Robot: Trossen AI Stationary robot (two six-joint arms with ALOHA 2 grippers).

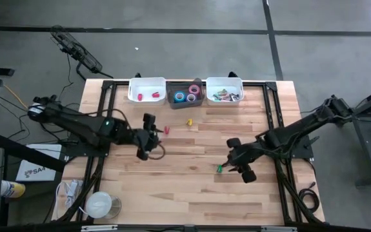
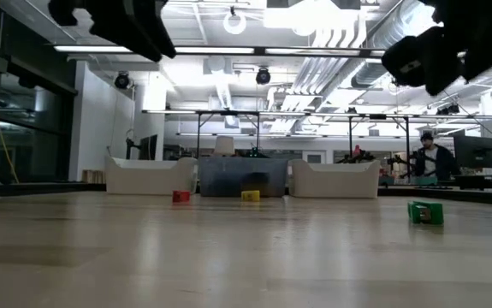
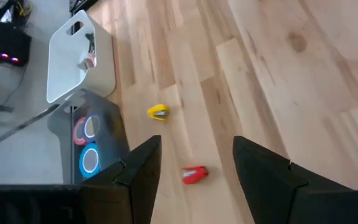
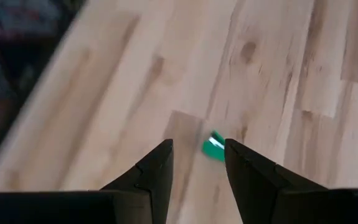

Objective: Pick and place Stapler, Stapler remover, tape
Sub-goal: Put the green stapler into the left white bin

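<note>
The tape rolls (image 1: 186,95), blue, pink and purple rings, lie in the grey middle bin (image 1: 199,100) at the far edge; the left wrist view shows all three of these tape rolls (image 3: 88,144). A small red piece (image 1: 167,129) and a yellow piece (image 1: 188,121) rest on the table. A green piece (image 1: 219,169) lies nearer the right arm. My left gripper (image 3: 197,146) hovers open above the table, its fingers framing the red piece (image 3: 194,175). My right gripper (image 4: 198,146) is open and raised, and the green piece (image 4: 214,146) shows just past its fingertips.
A white bin (image 1: 146,90) holding red items stands left of the grey bin. A second white bin (image 1: 224,89) holding mixed coloured items stands to its right. Bare wood spreads toward the near edge. A person (image 2: 434,158) sits in the room beyond the table.
</note>
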